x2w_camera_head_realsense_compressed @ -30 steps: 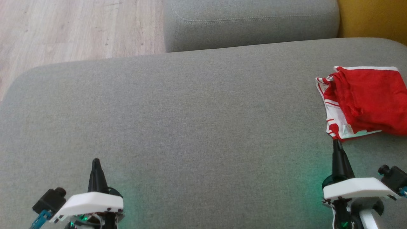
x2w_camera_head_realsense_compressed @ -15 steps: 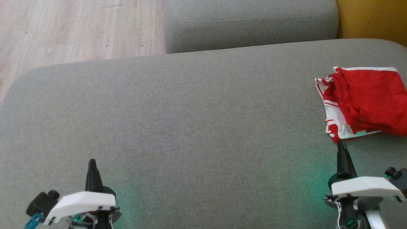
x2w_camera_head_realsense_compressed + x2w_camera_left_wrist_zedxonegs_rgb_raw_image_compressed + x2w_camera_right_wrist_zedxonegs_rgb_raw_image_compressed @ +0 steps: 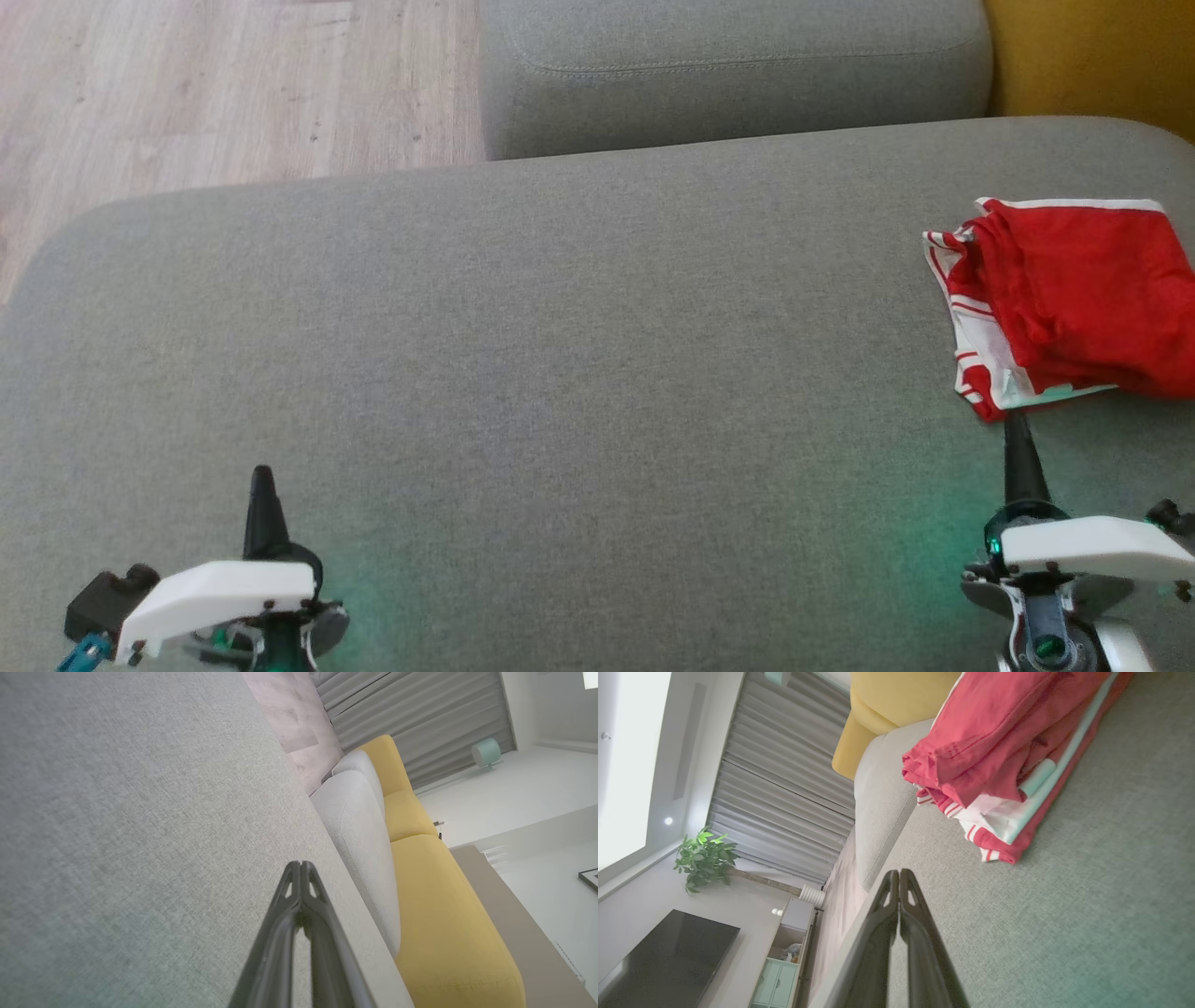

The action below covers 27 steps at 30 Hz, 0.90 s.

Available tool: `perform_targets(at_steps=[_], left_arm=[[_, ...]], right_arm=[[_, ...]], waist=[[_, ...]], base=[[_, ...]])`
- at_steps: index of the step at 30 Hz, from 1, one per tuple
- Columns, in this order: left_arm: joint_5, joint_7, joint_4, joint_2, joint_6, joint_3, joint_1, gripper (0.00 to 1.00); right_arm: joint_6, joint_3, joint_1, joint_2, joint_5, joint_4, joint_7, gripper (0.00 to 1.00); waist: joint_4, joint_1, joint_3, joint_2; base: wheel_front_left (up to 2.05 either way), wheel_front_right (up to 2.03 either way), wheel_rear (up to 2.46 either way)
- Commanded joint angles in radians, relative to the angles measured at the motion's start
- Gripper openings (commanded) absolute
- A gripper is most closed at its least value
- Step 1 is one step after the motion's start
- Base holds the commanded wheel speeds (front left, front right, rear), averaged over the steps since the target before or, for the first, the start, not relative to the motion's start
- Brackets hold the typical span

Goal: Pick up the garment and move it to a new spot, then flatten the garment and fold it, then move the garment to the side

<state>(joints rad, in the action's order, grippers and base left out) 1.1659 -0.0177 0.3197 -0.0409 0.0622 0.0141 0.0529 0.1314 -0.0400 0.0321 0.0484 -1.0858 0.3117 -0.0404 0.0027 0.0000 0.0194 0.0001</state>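
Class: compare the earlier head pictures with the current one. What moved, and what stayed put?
Both grippers shifted a little sideways: the left gripper drifted slightly left, the right gripper slightly right, beside the garment. Nothing was grasped or released; both stayed shut. The garment stayed folded on the couch.

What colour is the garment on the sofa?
The garment is red with white trim and striped edging; the right wrist view shows it best.

Garment (image 3: 1083, 280) is showing red w/ white stripe trim; sofa seat (image 3: 560, 327) showing plain grey; floor (image 3: 187, 84) showing pale wood grain.
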Motion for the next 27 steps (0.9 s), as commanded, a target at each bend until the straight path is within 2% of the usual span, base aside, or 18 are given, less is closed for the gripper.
perform_targets(at_steps=[1, 27], left_arm=[[0.022, 0.006, -0.035, -0.006, 0.008, -0.033, 0.048, 0.00], [0.274, 0.081, -0.059, -0.008, 0.044, -0.090, 0.052, 0.00]], right_arm=[[0.000, 0.007, 0.058, 0.017, -0.029, -0.040, 0.011, 0.00], [-0.001, -0.029, 0.068, 0.017, -0.335, -0.057, 0.087, 0.00]], waist=[[0.000, 0.0000, 0.000, -0.0001], [-0.002, 0.0000, -0.010, -0.0001]], base=[[0.00, 0.00, 0.00], [0.00, 0.00, 0.00]])
